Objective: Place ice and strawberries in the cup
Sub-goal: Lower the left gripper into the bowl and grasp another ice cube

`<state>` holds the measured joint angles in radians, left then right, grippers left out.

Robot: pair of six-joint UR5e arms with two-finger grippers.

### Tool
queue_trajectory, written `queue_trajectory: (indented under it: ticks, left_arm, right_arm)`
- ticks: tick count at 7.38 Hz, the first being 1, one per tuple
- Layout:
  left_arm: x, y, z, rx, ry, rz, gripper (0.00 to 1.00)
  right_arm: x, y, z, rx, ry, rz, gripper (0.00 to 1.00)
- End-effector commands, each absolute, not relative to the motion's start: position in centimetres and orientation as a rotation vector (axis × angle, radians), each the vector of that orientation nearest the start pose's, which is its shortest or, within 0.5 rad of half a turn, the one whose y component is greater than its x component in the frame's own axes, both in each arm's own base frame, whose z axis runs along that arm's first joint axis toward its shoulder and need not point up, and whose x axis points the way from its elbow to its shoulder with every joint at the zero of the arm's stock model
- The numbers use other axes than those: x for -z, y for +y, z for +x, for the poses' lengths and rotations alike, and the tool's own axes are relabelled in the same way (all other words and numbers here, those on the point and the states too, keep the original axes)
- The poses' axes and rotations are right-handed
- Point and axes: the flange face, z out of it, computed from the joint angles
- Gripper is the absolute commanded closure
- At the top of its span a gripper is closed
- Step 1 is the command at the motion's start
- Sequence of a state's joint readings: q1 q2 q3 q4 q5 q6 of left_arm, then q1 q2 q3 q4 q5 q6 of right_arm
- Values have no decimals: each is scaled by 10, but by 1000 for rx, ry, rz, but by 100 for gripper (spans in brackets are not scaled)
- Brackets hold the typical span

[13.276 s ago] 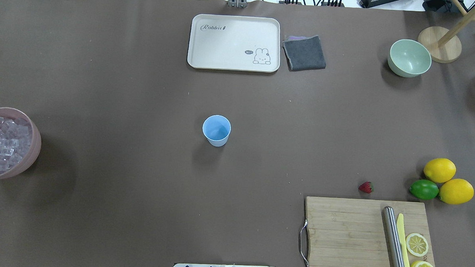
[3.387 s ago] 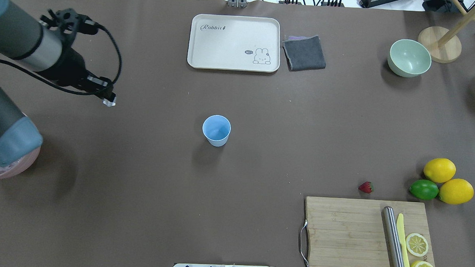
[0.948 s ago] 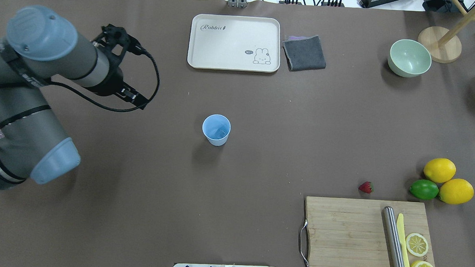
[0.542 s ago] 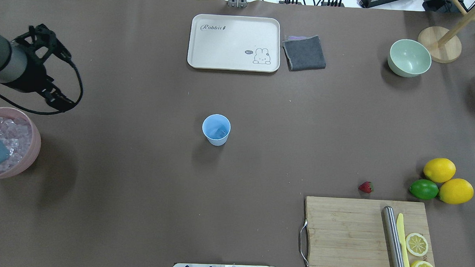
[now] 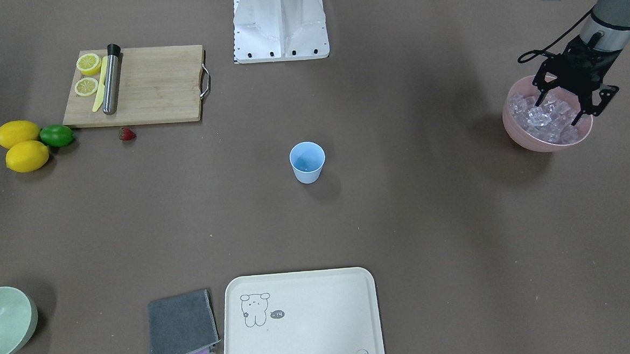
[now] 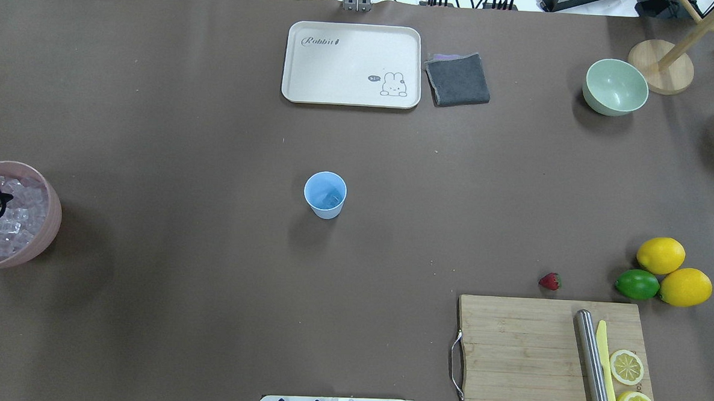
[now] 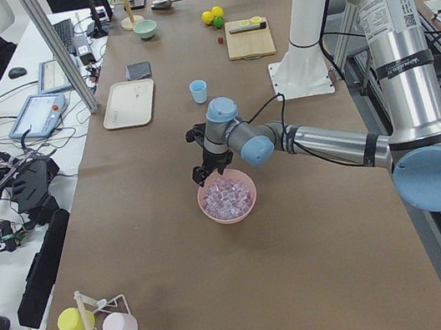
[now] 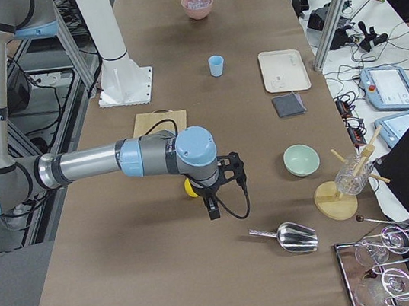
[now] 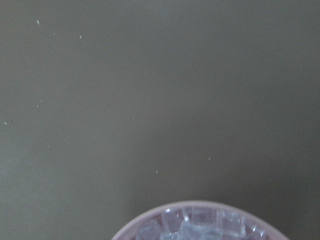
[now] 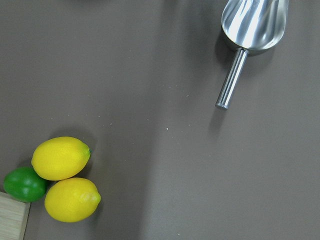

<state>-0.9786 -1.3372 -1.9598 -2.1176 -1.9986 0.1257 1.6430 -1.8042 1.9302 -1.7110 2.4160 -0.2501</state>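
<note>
Cup (image 6: 325, 194) upright, mouth up. Strawberry (image 6: 550, 281) lies sideways, leaves toward lime (image 6: 637, 284). Left claw (image 5: 561, 111) wide above ice (image 5: 537, 115); right claw (image 8: 212, 212): cannot tell.

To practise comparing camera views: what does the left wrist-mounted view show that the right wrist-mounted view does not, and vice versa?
Only the left wrist view shows the pink bowl with ice in it. Only the right wrist view shows the metal scoop, two lemons, the lime and a corner of the cutting board. Both share the bare brown table.
</note>
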Motion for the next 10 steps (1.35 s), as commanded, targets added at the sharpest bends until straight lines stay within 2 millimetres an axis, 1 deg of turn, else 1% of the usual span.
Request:
queue_trajectory:
  ticks: [1,2,3,5,6,7,8,10]
  left_arm:
    - [-552,-398,138,-913,526,620,13]
    - [-566,-401,132,-949,508,621,17]
    - [-573,-402,130,-956,504,623,18]
    - [-576,-404,130,-942,501,620,20]
    - [-583,-404,131,-945,501,614,20]
    - [-594,-400,129,-948,503,625,20]
    - [-600,-394,131,-956,515,625,20]
    - [-591,-391,135,-967,559,631,20]
  right_arm:
    - [-593,-384,87,162,-839,125,0]
    - [-594,-384,87,162,-837,122,0]
    - [-594,-384,87,161,-837,123,0]
    - [-594,-384,87,161,-839,123,0]
    - [-594,-384,87,161,-839,123,0]
    - [-594,-384,87,161,-839,122,0]
    - [-594,-384,87,161,-839,122,0]
    - [-594,-384,86,161,-841,122,0]
